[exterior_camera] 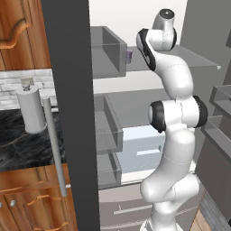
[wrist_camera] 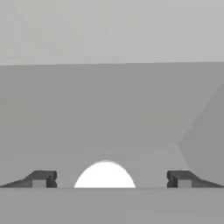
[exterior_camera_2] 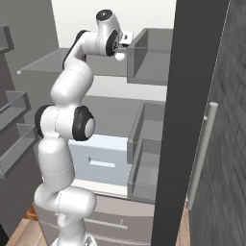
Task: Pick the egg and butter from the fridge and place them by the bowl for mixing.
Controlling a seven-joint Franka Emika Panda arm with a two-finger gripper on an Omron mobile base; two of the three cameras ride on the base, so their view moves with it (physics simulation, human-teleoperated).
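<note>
White egg (wrist_camera: pixel 105 176) sits dead centre between the gripper (wrist_camera: pixel 111 179) fingertips in the hand view, on the pale grey upper shelf (exterior_camera_2: pixel 53 60) of the fridge (exterior_camera: pixel 67 113); the right base view shows it as a small white blob (exterior_camera_2: pixel 119 55) just under the hand. Jaws are spread wide, one tip either side of the egg with clear gaps, nothing clamped. So: lined up for the grab, not yet gripping. Can't tell from these frames whether the tips are low enough to close on the egg's widest part or whether it sits a touch short of them. Dark grey fridge door stands open with its silver bar handle (exterior_camera: pixel 54 144) toward the cameras; door bins (exterior_camera: pixel 108 49) flank the shelf, pale drawer (exterior_camera: pixel 142 151) lower down. A small dark purplish item (exterior_camera: pixel 129 55) sits at the shelf's edge by the upper bin, probably the butter. No bowl that I can pick out here. Left of the door, a marble counter (exterior_camera: pixel 18 140) with a paper towel roll (exterior_camera: pixel 30 110). Progress, as I judge it: early. Nothing carried yet; egg grasp, carry and drop-off, then the whole butter run remain.
</note>
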